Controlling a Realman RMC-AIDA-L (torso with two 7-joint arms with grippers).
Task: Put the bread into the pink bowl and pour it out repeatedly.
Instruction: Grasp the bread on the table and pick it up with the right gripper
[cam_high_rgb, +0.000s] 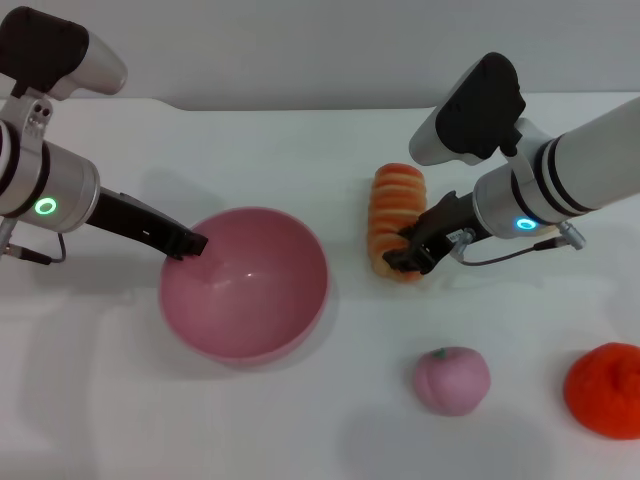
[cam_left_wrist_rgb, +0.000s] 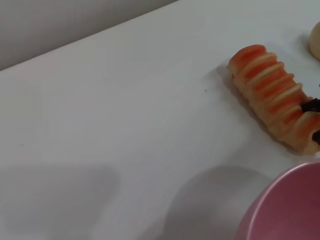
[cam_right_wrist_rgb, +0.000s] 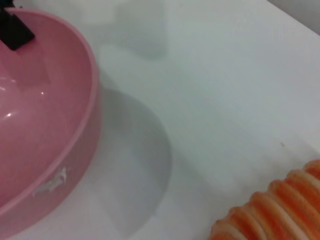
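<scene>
The pink bowl (cam_high_rgb: 245, 285) stands upright left of centre, and it also shows in the left wrist view (cam_left_wrist_rgb: 287, 210) and the right wrist view (cam_right_wrist_rgb: 45, 125). My left gripper (cam_high_rgb: 186, 243) is shut on its left rim, with one dark finger (cam_right_wrist_rgb: 13, 29) inside the rim. The bread (cam_high_rgb: 394, 218), striped orange and cream, lies on the table to the bowl's right (cam_left_wrist_rgb: 272, 97) (cam_right_wrist_rgb: 280, 212). My right gripper (cam_high_rgb: 408, 252) is closing around the loaf's near end, and its dark fingertips (cam_left_wrist_rgb: 311, 105) press into the loaf.
A small pink peach-like ball (cam_high_rgb: 452, 380) sits near the front, right of the bowl. An orange fruit (cam_high_rgb: 605, 390) lies at the front right edge. A beige lump (cam_left_wrist_rgb: 316, 40) shows beyond the bread. The white table (cam_high_rgb: 300, 150) has a wall behind it.
</scene>
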